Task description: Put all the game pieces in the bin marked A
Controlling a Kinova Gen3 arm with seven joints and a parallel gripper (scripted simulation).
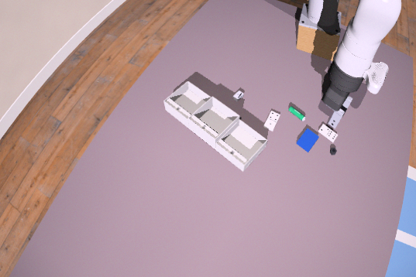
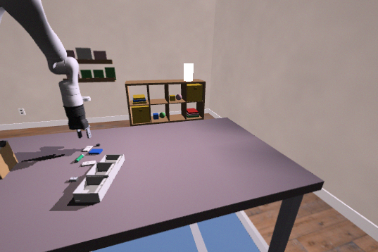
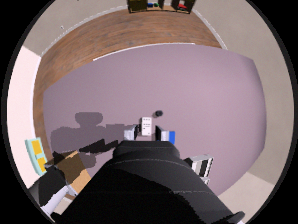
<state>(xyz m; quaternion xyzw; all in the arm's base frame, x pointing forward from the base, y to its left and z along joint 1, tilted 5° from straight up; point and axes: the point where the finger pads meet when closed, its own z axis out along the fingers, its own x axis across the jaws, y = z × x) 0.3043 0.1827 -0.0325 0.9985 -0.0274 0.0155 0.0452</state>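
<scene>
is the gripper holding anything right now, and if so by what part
Nothing is held. The gripper hangs open above the table, over the domino, with nothing between its fingers.

Single arm reaches down from upper right of top view, white links ending in dark wrist section. Forearm near vertical in exterior view, wrist pointing down. Gripper (image 2: pixel 84 133) hangs above table, not touching surface. Fingers (image 1: pixel 337 117) parted fairly wide, nothing between them (wrist view filled only at lower middle by dark gripper body, both fingertips discernible there).
</scene>
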